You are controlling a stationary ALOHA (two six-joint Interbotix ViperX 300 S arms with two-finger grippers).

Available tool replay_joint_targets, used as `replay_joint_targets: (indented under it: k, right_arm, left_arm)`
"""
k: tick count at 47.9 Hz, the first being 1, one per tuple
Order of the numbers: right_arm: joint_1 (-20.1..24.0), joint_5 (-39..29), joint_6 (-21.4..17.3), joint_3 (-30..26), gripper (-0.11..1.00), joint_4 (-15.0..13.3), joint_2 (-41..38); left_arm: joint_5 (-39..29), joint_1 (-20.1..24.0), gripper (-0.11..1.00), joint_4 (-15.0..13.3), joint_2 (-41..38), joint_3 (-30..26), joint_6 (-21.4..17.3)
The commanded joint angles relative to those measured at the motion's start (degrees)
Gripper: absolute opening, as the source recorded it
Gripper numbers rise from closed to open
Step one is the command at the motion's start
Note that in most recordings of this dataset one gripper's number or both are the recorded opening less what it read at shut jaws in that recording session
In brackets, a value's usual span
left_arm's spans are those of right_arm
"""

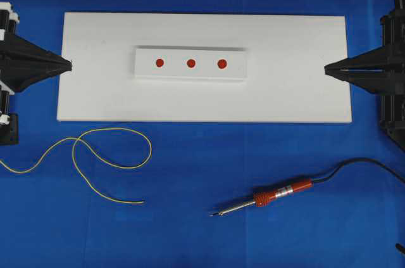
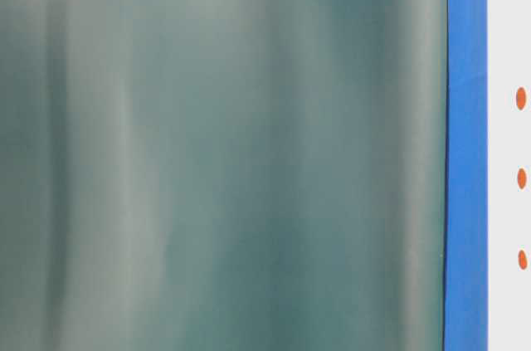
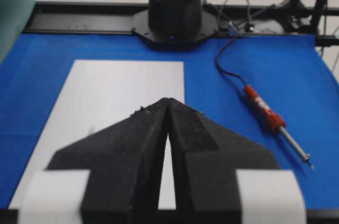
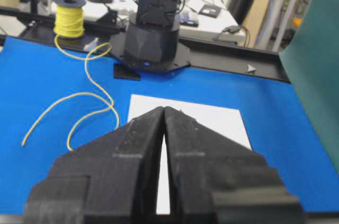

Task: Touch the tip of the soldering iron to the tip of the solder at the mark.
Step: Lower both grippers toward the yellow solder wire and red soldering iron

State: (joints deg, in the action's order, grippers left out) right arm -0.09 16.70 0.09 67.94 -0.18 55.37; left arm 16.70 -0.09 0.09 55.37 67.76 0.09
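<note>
While both arms are sitting at the far edges of the overhead view, the left pincer [image 1: 68, 64] and the right pincer [image 1: 328, 69] are each pressing their fingers tight together, holding nothing, and pointing inward over the short ends of a white board [image 1: 95, 100] that is lying across the upper middle of the blue desk [image 1: 190, 173]. A smaller white block [image 1: 190, 75] is resting on the board's centre, carrying three red dots [image 1: 191, 63] in a row. At the lower right, the soldering iron [image 1: 275, 196] is lying on the desk with its dark tip pointing lower left and its black cord [image 1: 361, 163] trailing toward the right edge. At the lower left, the solder [image 1: 114, 154] is looping across the desk, well apart from the iron.
</note>
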Motion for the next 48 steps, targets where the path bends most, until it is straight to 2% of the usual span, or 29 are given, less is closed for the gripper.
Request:
replay_joint_targets:
  k: [1,7,12,22,28,33,36,43,45,48]
  right_arm:
    - [1.76,0.00,-0.97,-1.49,0.00,0.44,-1.05]
    - [5.71,-3.34,-1.93,-2.55,-0.06,0.44,-1.67]
    - [9.05,-5.63,-3.96,-2.90,-0.06,0.44,-1.76]
    - [15.38,-5.45,-9.05,-2.55,-0.04,0.44,-3.52]
    - [18.37,-3.43,-11.60,-2.02,0.06,0.44,-7.12]
    - [20.30,-1.49,-14.15,-1.67,0.29,0.44,-11.69]
    - [21.01,-0.88,-15.56,-1.76,0.50,0.44,-15.03]
    - [21.97,1.14,-16.44,-2.20,0.89,0.53,-21.88]
    - [22.24,2.11,-16.52,-2.37,0.93,0.53,-23.64]
    - [22.76,4.13,-16.52,-2.20,0.90,0.70,-26.37]
  left_arm:
    - [-0.44,-2.64,0.00,-0.18,-0.70,-1.05,0.70]
    - [-1.23,-5.80,0.00,0.00,-0.88,-0.88,1.23]
    - [-1.58,-9.40,0.00,0.00,-0.88,-0.70,0.35]
    - [-1.58,-16.08,0.00,0.00,-0.97,1.41,0.35]
    - [-1.67,-21.09,0.00,0.09,-0.97,3.60,1.32]
    - [-1.67,-24.17,0.02,0.00,-1.05,4.66,1.49]
    - [-1.49,-25.93,0.12,0.00,-1.49,5.27,2.11]
    - [-0.88,-26.63,0.55,-0.09,-7.82,5.80,3.52]
    - [0.00,-26.63,0.68,-0.09,-10.37,5.71,4.13]
    - [1.85,-26.63,0.84,-0.09,-14.41,5.45,4.92]
